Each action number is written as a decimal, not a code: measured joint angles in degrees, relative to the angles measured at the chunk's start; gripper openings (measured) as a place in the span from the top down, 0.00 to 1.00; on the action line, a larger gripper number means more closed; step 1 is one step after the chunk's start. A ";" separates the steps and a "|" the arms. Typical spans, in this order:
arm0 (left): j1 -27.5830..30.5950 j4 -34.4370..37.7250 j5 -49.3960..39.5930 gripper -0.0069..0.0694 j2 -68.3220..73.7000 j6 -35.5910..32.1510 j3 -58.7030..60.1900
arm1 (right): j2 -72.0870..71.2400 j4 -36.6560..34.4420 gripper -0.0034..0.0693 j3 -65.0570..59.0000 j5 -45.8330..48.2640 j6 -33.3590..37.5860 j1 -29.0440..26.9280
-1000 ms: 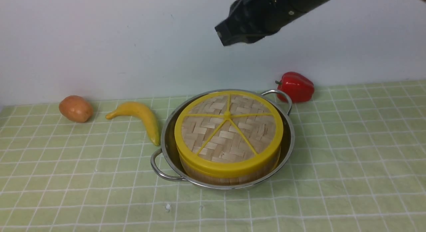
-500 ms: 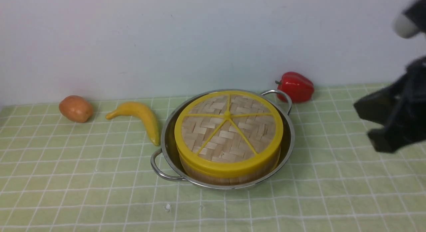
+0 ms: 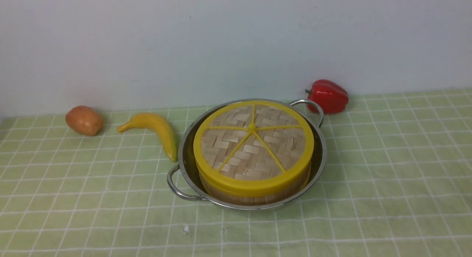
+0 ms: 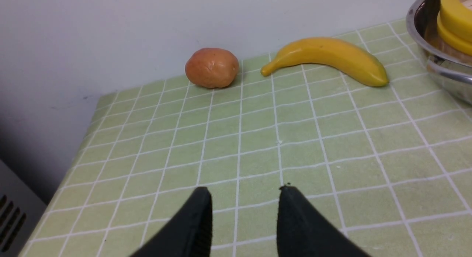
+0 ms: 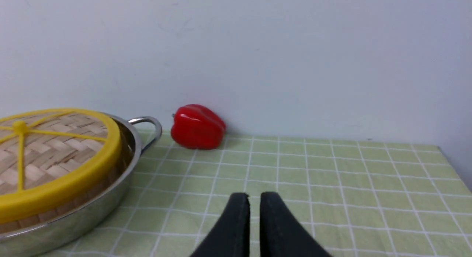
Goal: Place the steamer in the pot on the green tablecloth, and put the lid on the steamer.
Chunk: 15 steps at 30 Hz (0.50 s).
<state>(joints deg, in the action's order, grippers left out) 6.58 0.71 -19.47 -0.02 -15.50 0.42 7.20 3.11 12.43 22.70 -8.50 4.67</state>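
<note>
Your green tablecloth (image 3: pixel 387 168) covers the whole table up to the pale wall (image 3: pixel 147 47). On it, near the middle, you have the pot (image 3: pixel 319 153), shiny steel with two loop handles, one toward the near left and one toward the far right. The steamer (image 3: pixel 254 196) sits inside the pot, its bamboo side showing just above the pot's front rim. The lid (image 3: pixel 253 144) lies flat on top of the steamer, yellow rim lined up with it, yellow spokes meeting at the small centre knob.

You see the banana (image 3: pixel 155 129) lying left of the pot, its near tip just beside the pot's rim; contact cannot be judged. The red pepper (image 3: pixel 327 96) is behind the pot's far right handle, near the wall. The potato (image 3: pixel 84 120) is left of the banana, apart from it.

Neither arm shows in the front view. Your left gripper (image 4: pixel 245 192) hangs over bare cloth well left of the pot, fingers spread apart, empty. Your right gripper (image 5: pixel 254 196) is over bare cloth right of the pot, fingers with only a thin slit between them, nothing in it.
</note>
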 joint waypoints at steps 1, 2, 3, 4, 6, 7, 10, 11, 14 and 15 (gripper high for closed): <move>0.00 0.00 0.00 0.59 0.00 0.00 0.00 | -0.37 0.00 0.85 -0.69 -0.01 0.00 -0.13; 0.00 0.00 0.00 0.59 0.00 0.00 0.00 | -2.79 0.00 0.85 -2.95 -0.06 0.00 -0.61; 0.00 0.00 0.00 0.59 0.00 0.00 0.00 | -4.31 0.00 0.84 -4.45 -0.07 0.00 -0.78; 0.00 0.00 0.00 0.59 0.00 0.00 0.00 | -5.64 0.00 0.83 -5.57 -0.07 0.00 -0.85; 0.00 0.00 0.00 0.59 0.00 0.00 0.00 | -6.78 0.00 0.82 -8.19 -0.13 -0.08 -0.85; 0.00 0.00 0.00 0.59 0.00 0.00 0.00 | -6.93 0.00 0.82 -9.04 -0.13 -0.23 -0.85; 0.00 0.00 0.00 0.59 0.00 0.00 0.00 | -6.98 -0.13 0.81 -11.19 -0.07 -0.88 -0.85; 0.00 0.00 0.00 0.59 0.00 0.00 0.00 | -6.98 -0.19 0.80 -12.21 -0.20 -1.30 -0.85; 0.00 0.00 0.00 0.59 0.00 0.00 0.00 | -6.98 -0.24 0.79 -12.89 -0.85 -1.52 -0.85; 0.00 0.00 0.00 0.59 0.00 0.00 0.00 | -6.98 -0.63 0.78 -12.88 -1.83 -1.71 -0.85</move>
<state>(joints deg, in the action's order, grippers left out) 6.58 0.71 -19.47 -0.02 -15.50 0.42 0.23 2.48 -0.45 20.87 -10.22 3.82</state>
